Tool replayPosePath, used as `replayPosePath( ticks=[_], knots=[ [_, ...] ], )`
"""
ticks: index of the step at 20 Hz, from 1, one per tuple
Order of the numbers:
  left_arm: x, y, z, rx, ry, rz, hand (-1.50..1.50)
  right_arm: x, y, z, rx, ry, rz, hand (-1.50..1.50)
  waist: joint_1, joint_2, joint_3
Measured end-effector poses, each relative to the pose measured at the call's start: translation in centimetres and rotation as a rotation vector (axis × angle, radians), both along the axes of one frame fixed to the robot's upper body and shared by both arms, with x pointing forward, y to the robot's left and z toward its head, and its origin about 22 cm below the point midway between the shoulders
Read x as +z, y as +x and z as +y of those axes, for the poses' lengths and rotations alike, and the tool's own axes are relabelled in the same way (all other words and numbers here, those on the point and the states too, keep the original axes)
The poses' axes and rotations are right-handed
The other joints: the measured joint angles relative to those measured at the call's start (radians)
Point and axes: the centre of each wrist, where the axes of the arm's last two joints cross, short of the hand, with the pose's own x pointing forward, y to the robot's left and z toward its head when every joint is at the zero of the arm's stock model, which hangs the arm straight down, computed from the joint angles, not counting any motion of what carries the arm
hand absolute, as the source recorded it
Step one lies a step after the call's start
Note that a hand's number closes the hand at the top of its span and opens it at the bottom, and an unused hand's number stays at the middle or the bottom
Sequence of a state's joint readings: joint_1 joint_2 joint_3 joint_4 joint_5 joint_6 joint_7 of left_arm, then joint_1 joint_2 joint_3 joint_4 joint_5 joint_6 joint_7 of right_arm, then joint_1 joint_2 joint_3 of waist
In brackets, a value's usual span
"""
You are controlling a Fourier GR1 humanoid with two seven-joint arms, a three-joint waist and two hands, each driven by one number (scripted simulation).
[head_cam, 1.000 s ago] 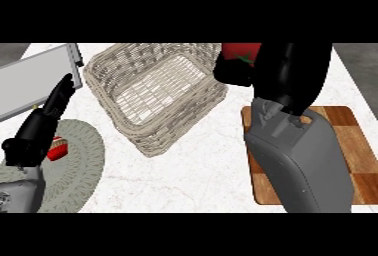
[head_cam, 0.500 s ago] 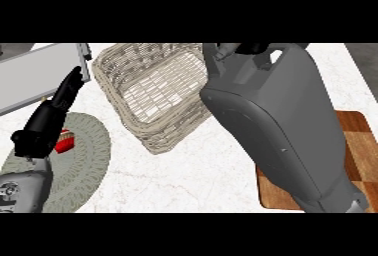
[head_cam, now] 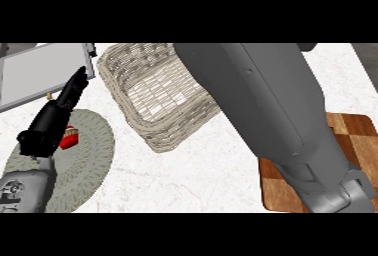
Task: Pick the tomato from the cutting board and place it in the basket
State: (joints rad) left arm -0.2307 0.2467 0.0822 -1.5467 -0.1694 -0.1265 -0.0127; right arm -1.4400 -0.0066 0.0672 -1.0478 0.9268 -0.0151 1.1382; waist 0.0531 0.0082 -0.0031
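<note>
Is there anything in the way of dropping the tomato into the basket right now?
Nothing visible blocks the basket: its open top shows only bare weave. The right forearm stretches over its right side, and the right hand and the tomato are hidden past the view's top edge. The left hand rests apart, above the round mat.

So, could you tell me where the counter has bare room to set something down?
The widest free patch is the marble counter below the wicker basket, between the grey round mat and the cutting board. It is crowded on the left, where the left hand lies over the mat, and the right forearm covers the basket's right side.
</note>
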Motion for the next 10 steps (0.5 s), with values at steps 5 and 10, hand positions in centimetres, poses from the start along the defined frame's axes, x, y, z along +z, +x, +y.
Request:
replayPosePath(
  ticks=[5, 10],
  knots=[
    [0.4, 0.4, -0.5, -0.008, 0.002, -0.004, 0.0, -0.8, 1.9, 0.8, -0.015, -0.002, 0.114, 1.5, 0.004, 0.0, 0.0],
    [0.4, 0.4, 0.0, 0.006, 0.002, -0.004, 0.0, -2.0, 3.2, 1.7, -0.059, -0.103, 0.217, 1.5, -0.007, -0.004, 0.0]
  ],
)
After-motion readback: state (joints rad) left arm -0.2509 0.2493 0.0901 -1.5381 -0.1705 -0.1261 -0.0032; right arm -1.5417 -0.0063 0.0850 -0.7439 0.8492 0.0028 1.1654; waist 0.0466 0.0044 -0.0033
